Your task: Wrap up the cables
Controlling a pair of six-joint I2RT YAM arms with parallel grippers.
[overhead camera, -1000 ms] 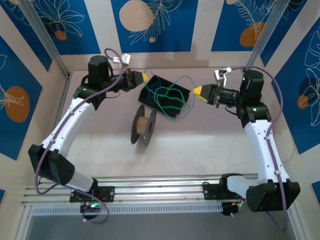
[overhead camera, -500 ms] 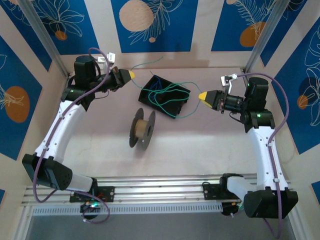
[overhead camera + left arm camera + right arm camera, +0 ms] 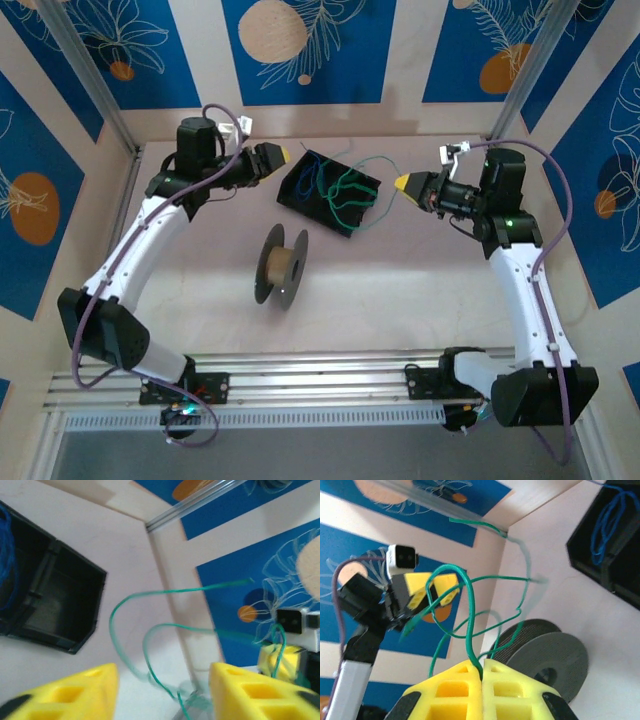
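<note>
A green cable loops over the black tray, which also holds a blue cable. A bend partway along the green cable is held in my right gripper. In the right wrist view that gripper is shut on the green cable, which curls away in slack loops. My left gripper hovers just left of the tray. Its yellow fingers stand apart in the left wrist view, and the blurred green cable hangs loose between them, gripped by neither.
A black spool with a tan core stands on edge in front of the tray, also seen from the right wrist as the spool. Wooden walls close the back and sides of the table.
My left gripper has opened and let go of the green cable, moving right toward the tray. The stretched cable has sprung back into loose loops over the tray. The right gripper stays shut.
</note>
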